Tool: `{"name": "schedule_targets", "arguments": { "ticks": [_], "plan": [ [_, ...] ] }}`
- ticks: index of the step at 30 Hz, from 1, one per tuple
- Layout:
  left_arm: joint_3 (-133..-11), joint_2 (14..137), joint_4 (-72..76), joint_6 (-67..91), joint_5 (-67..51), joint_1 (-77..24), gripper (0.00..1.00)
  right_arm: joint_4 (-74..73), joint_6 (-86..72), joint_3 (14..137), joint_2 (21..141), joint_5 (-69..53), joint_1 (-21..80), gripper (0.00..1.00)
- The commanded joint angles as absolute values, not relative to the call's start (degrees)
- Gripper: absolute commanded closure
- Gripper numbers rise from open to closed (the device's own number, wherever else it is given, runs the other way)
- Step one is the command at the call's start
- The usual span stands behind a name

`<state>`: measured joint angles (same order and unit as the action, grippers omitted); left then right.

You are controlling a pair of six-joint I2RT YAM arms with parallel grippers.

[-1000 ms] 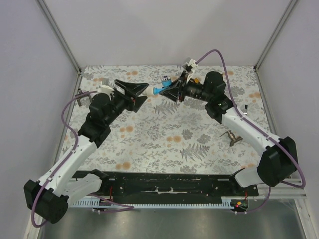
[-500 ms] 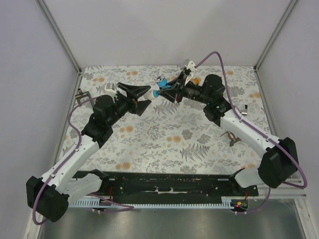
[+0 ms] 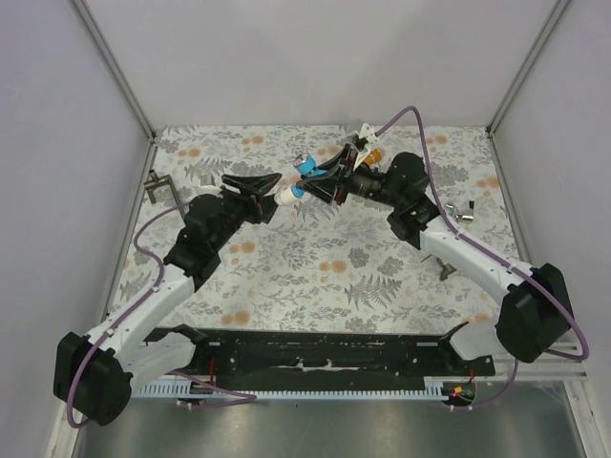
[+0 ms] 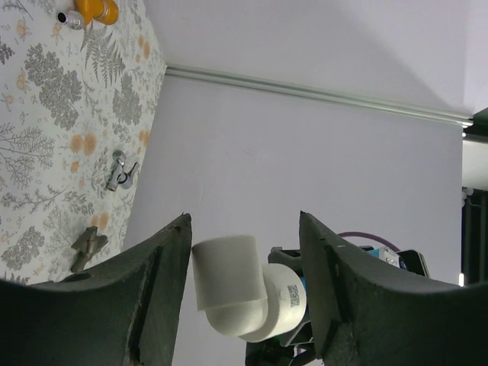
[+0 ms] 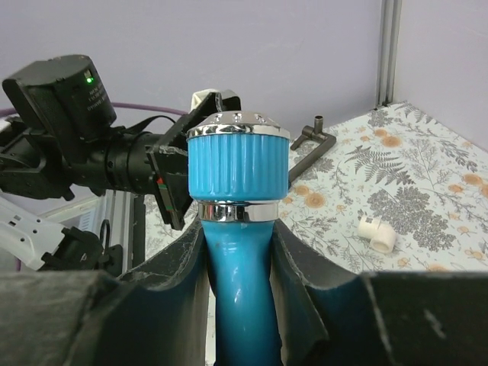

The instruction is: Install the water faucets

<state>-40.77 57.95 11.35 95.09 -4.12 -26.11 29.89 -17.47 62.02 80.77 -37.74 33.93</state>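
While the right gripper (image 5: 236, 255) clamps the blue faucet (image 5: 236, 171) aloft, the left gripper (image 4: 244, 259) brackets the elbow (image 4: 229, 286) at its end, jaws apart — close squarely, axes aligned, before twisting.

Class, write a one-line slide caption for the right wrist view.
Right gripper grips the blue faucet below its ribbed knob.
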Motion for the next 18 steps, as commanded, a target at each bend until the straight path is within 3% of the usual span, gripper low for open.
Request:
{"name": "schedule_targets", "arguments": {
  "ticks": [1, 7, 11, 14, 18],
  "plan": [
    [-38.68, 56.87, 23.09, 99.49, -1.06, -26.02, 0.39, 36.39, -20.91, 61.00, 77.87, -37.36, 34.28, 1.00],
    [-36.48, 56.43, 36.02, 97.74, 2.37, -25.93, 0.62, 33.06, -25.22, 59.41, 77.70, -35.77, 34.19, 1.00],
    [-36.12, 56.60, 42.61, 93.97, 1.50, -25.84, 0.72, 29.89, -27.59, 58.98, 77.70, -34.63, 34.28, 1.00],
    [-36.39, 56.43, 45.78, 89.31, -1.04, -25.58, 0.75, 28.04, -28.74, 58.54, 77.61, -33.84, 34.19, 1.00],
    [-37.70, 54.76, 46.06, 82.81, -4.83, -25.05, 0.71, 28.57, -30.06, 58.71, 77.78, -33.84, 34.19, 1.00]
  ]
}}
